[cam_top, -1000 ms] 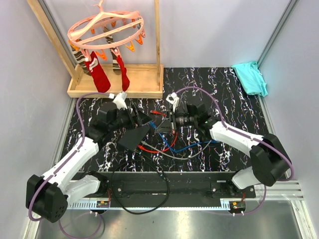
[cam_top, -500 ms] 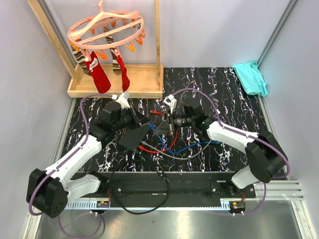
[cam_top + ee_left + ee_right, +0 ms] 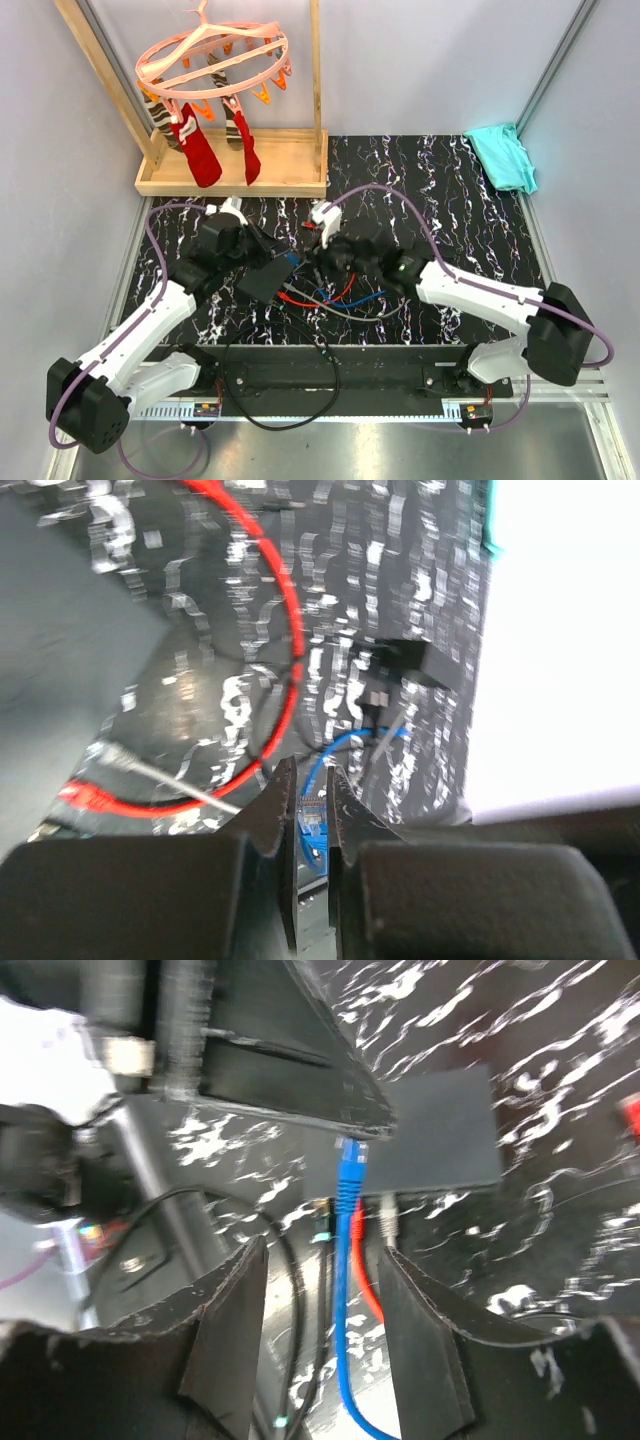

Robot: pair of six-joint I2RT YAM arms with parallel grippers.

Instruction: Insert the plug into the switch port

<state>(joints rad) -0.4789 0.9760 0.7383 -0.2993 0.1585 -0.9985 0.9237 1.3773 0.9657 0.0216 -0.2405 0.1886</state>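
the left gripper (image 3: 310,780) pinches the blue plug (image 3: 313,830) between its fingertips, just beside an edge of the flat black box (image 3: 440,1130) on the marbled table (image 3: 450,190). the right gripper (image 3: 320,1260) hangs near, fingers spread, gripping nothing. i can't make out the switch port itself.

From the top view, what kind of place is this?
Probably a robot lab test cell, not a home: two arms bolted to a rail, plain white walls around, and unrelated props on one marbled mat: a sock hanger, a teal cloth, a black switch box with loose cables.
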